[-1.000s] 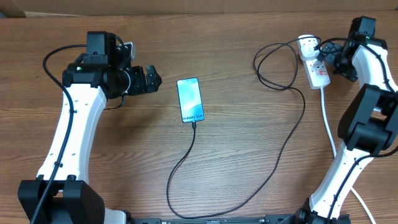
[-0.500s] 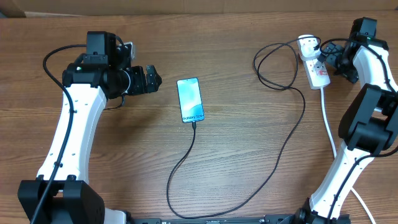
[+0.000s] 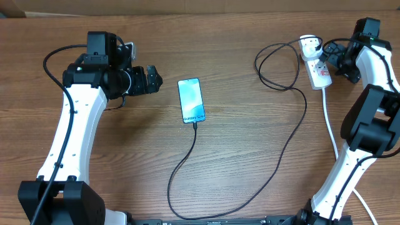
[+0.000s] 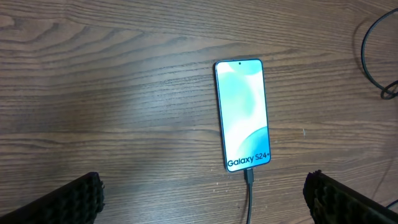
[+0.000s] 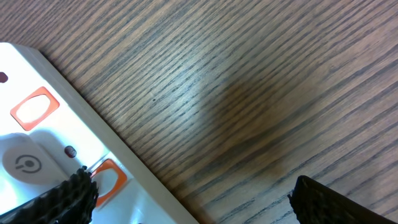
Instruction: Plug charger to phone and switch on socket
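Note:
The phone (image 3: 192,100) lies flat on the wooden table with its blue-teal screen lit; it also shows in the left wrist view (image 4: 242,115). The charger's black connector (image 4: 249,177) is in the phone's bottom port. Its thin black cable (image 3: 294,134) loops across the table to a white plug adapter (image 3: 309,45) seated in the socket (image 3: 319,72), a white power strip at the far right. My left gripper (image 3: 156,80) is open, just left of the phone and apart from it. My right gripper (image 3: 330,56) is open over the socket (image 5: 37,143), one finger above an orange switch (image 5: 109,177).
A thick white cord (image 3: 329,122) runs from the strip toward the front edge beside the right arm's base. A loop of black cable (image 3: 275,65) lies left of the strip. Bare wood lies between the phone and the cable on the right.

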Tool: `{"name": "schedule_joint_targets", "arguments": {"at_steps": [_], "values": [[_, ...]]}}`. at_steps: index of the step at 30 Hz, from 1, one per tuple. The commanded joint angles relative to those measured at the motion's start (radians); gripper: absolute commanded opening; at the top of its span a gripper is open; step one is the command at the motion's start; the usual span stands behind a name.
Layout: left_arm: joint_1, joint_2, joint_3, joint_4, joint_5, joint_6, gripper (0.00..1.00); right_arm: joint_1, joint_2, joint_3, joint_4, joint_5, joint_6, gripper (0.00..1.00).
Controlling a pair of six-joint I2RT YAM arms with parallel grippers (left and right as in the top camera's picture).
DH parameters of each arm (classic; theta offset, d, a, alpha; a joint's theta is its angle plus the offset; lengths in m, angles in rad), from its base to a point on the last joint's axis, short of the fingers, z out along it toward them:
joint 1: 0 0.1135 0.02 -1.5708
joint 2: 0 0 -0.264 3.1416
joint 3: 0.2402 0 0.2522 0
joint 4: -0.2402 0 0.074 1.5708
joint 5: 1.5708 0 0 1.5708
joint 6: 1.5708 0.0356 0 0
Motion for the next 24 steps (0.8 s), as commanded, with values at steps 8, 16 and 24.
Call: {"name": "schedule_joint_targets", "arguments": {"at_steps": [8, 16, 24], "values": [[-0.002, 0.009, 0.006, 0.0, 0.005, -0.014, 1.0, 0.006, 0.029, 0.001, -0.014, -0.026, -0.001, 1.0], [-0.002, 0.009, 0.006, 0.0, 0.005, -0.014, 1.0, 0.006, 0.029, 0.001, -0.005, -0.018, 0.008, 1.0], [-0.002, 0.009, 0.006, 0.0, 0.005, -0.014, 1.0, -0.022, 0.029, 0.001, 0.006, -0.056, 0.109, 1.0]]}}
